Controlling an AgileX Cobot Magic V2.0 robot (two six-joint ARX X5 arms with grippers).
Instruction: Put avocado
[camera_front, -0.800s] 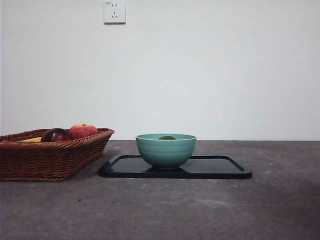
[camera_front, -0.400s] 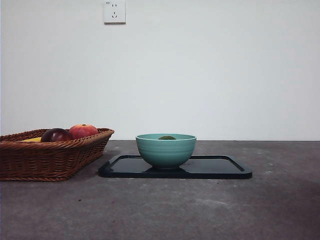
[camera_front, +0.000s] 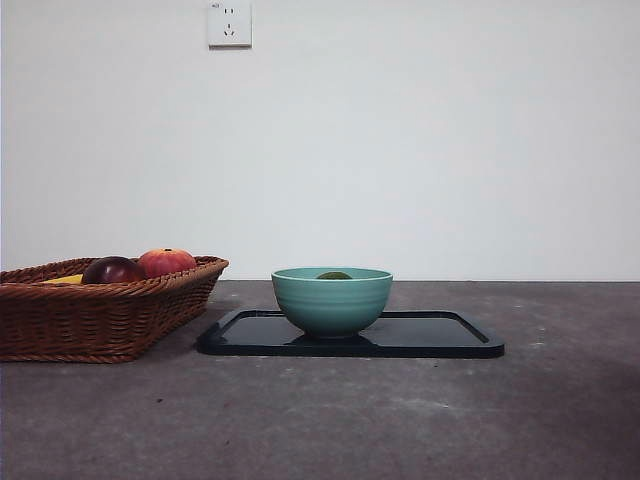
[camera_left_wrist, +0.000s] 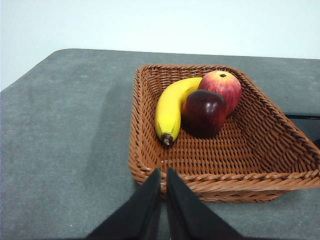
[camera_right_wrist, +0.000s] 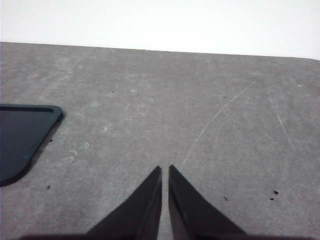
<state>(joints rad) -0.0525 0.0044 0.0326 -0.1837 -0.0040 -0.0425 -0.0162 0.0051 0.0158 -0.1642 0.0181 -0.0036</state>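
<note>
Now you can see the avocado (camera_front: 334, 275) lying inside the teal bowl (camera_front: 332, 303); only its dark green top shows above the rim in the front view. The bowl stands on the middle of the black tray (camera_front: 440, 338), and the tray lies flat on the grey table (camera_front: 400, 420). At 9 o'clock from the bowl you find the wicker basket (camera_front: 100, 318), with its near corner just beside the tray's left end. In the basket your left wrist camera shows a banana (camera_left_wrist: 171, 107), a dark maroon fruit (camera_left_wrist: 203, 113) and a red-orange fruit (camera_left_wrist: 222, 87); the maroon fruit touches both of the others. The left gripper (camera_left_wrist: 163, 172) hangs short of the basket's near rim, with its two black jaws brought almost together, only a thin slit between them, and nothing is held there. The right gripper (camera_right_wrist: 165, 170) is over bare table, and you see one rounded corner of the tray at about 9 o'clock from its tips, well apart from them. Its jaws also stand nearly closed with a narrow gap, and they hold nothing. Neither arm shows in the front view. High on the white wall, at 11 o'clock from the bowl, a wall socket (camera_front: 229, 23) is mounted.
</note>
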